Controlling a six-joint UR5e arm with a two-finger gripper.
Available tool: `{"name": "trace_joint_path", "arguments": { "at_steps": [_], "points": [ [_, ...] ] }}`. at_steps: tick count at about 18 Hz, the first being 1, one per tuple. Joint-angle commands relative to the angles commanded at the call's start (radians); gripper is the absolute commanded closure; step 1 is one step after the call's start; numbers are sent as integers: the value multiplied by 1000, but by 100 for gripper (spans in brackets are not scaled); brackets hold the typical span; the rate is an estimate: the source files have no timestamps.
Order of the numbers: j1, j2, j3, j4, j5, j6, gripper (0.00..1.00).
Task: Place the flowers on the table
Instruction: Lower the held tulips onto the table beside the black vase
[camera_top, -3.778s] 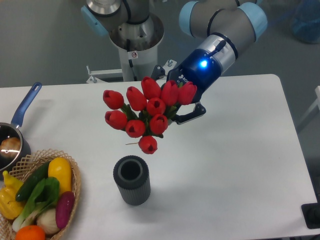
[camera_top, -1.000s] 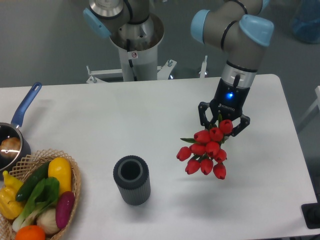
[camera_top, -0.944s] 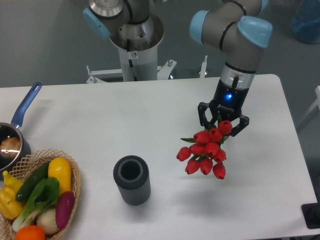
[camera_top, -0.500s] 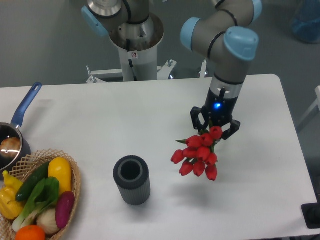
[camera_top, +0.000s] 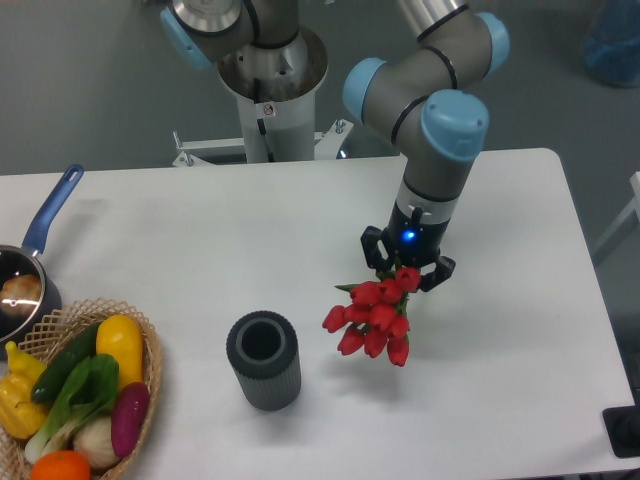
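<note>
Flowers (camera_top: 372, 317) hang head-down from the gripper (camera_top: 407, 270), which is clamped on their stems. Over the last half second the arm has slid the bunch left and a little nearer, so it now sits closer to the grey vase (camera_top: 264, 360) — off to the vase's right, over bare table (camera_top: 520, 330). Whether the buds touch the surface is unclear; by my reading the lowering and release remain to do.

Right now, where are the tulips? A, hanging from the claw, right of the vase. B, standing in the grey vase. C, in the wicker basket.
A: the flowers hang from the claw, blooms downward, right of the empty vase.
</note>
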Motion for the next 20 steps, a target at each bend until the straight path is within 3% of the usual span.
{"name": "trace_joint_path", "arguments": {
  "at_steps": [20],
  "points": [
    [-29, -63, -3, 0, 57, 18, 59]
  ]
}}
